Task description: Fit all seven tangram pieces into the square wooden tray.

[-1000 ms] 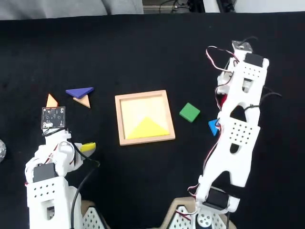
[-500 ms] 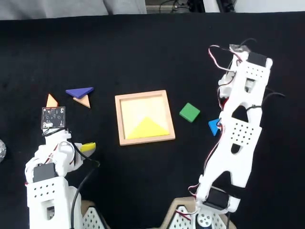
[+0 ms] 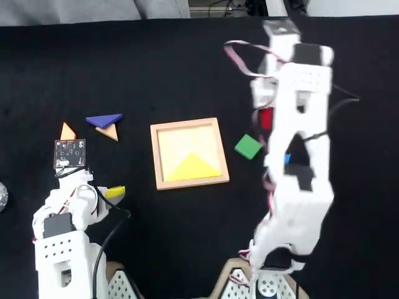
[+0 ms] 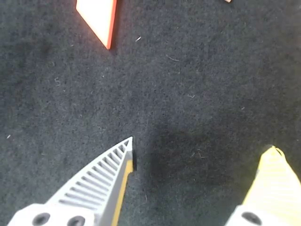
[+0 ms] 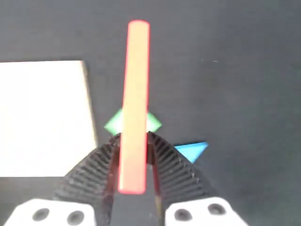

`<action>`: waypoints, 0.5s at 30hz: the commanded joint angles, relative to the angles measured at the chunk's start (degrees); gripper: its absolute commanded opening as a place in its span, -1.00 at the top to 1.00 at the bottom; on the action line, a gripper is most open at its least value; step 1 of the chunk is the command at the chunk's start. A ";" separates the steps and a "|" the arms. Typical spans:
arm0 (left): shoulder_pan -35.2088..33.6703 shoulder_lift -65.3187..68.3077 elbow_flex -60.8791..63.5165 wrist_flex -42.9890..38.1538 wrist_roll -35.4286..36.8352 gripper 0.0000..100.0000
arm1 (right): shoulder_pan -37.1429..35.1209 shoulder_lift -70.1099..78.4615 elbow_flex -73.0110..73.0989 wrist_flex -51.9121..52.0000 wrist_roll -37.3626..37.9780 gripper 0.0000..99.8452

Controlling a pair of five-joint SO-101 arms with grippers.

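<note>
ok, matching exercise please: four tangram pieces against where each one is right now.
Pieces:
1. red piece
2. yellow triangle
3. green square
4. dark blue triangle

Places:
A. inside the wooden tray
B. on the black cloth, next to an orange triangle
C. in the right gripper, jaws shut on it
D. on the cloth between the tray and a light blue triangle

Pairs: 1-C, 2-A, 3-D, 4-B
</note>
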 commanded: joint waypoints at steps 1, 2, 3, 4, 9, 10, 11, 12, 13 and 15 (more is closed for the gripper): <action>-0.22 -0.62 0.04 -0.79 -0.62 0.21 | -9.67 -16.31 7.87 0.88 -6.15 0.98; -0.22 -0.62 0.04 -0.79 -0.62 0.21 | -11.96 -18.33 10.95 -0.62 -6.95 0.98; -0.22 -0.62 0.04 -0.79 -0.62 0.21 | -13.89 -19.82 13.85 -2.64 -7.74 0.98; -0.22 -0.62 0.04 -0.79 -0.62 0.21 | -15.65 -20.70 16.66 -4.66 -8.18 0.98; -0.22 -0.62 0.04 -0.79 -0.62 0.21 | -22.07 -18.24 24.57 -13.54 -13.63 0.98; -0.13 -0.62 0.04 -0.79 -0.62 0.21 | -23.47 -17.10 24.75 -14.33 -15.56 0.98; -0.13 -0.62 0.04 -0.79 -0.62 0.21 | -24.70 -16.04 24.75 -14.86 -17.58 0.98; -0.13 -0.62 0.04 -0.79 -0.62 0.21 | -25.85 -14.90 24.66 -15.21 -19.52 0.98; -0.13 -0.62 0.04 -0.79 -0.62 0.21 | -26.90 -13.85 24.66 -16.26 -21.27 0.98; -0.13 -0.62 0.04 -0.88 -0.62 0.21 | -28.84 -11.38 24.84 -18.29 -24.44 0.98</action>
